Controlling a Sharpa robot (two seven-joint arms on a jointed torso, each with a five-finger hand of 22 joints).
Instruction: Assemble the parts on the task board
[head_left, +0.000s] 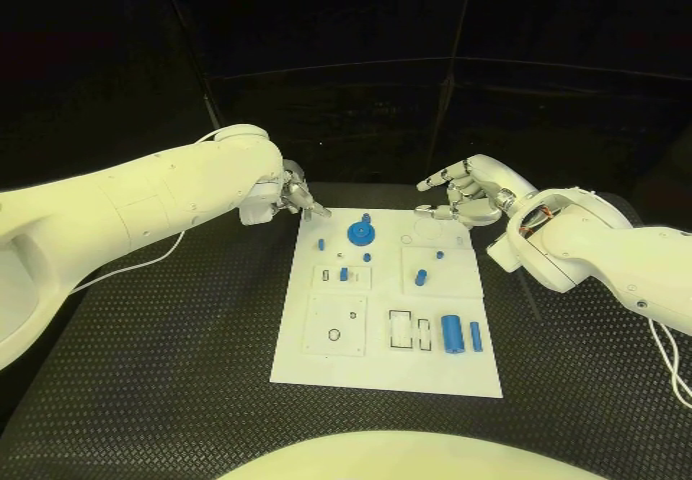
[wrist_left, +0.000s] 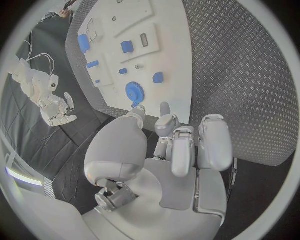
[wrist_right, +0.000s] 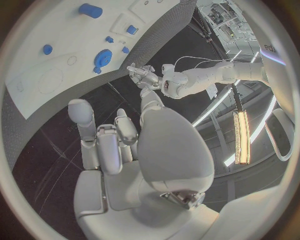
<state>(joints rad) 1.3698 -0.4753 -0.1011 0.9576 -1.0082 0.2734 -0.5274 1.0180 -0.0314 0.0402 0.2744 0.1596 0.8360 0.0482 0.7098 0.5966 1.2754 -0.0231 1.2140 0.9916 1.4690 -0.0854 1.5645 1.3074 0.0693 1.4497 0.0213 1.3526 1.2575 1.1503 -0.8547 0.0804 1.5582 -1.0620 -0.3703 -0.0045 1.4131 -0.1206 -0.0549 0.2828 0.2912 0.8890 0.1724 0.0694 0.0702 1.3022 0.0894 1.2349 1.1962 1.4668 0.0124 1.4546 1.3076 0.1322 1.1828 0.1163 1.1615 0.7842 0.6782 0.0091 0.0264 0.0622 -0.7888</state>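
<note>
Head view: task board (head_left: 389, 375) lies centre frame on the bench (head_left: 188, 330), blue parts (head_left: 451, 332) on it. Left robot hand (head_left: 293, 195) at board's upper-left corner, right robot hand (head_left: 464, 195) upper right; both w/ fingers apart, holding nothing. Left wrist view: fingers (wrist_left: 215, 142) loosely spread above a blue gear (wrist_left: 134, 92).

The task board (head_left: 320, 350) is white, and the parts on it, such as the gear (head_left: 361, 236) and the cylinder (head_left: 451, 333), are blue. The counter (head_left: 173, 340) is black with a raised diamond-tread pattern. Both arms are white, with a silver left hand (head_left: 293, 193) and right hand (head_left: 464, 193).
</note>
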